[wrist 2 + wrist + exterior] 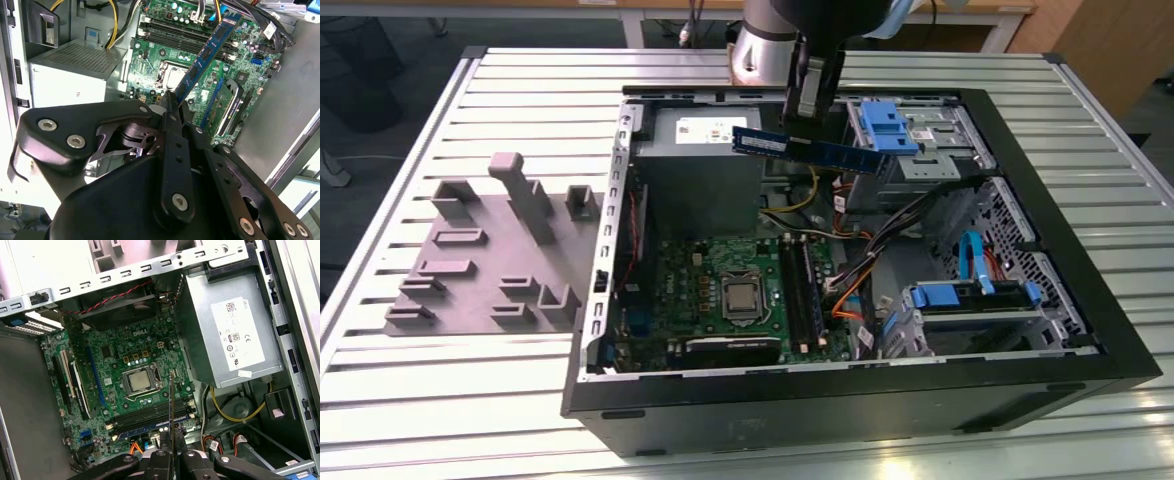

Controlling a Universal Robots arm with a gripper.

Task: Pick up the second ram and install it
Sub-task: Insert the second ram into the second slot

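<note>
The second ram [821,151] hangs well above the motherboard [720,290], and the gripper [801,122] has its jaws closed on it near its middle. So we judge the picking done; seating it in a memory slot [801,290] of the motherboard is left. Its long axis lies almost level, free ends toward the exterior view's left and right, and seems to us crosswise to that slot.

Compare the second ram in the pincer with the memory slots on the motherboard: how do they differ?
The second ram is bluish and hangs clamped in the pincer above the case; the memory slots are black and fixed to the motherboard. Both are long and narrow.
</note>
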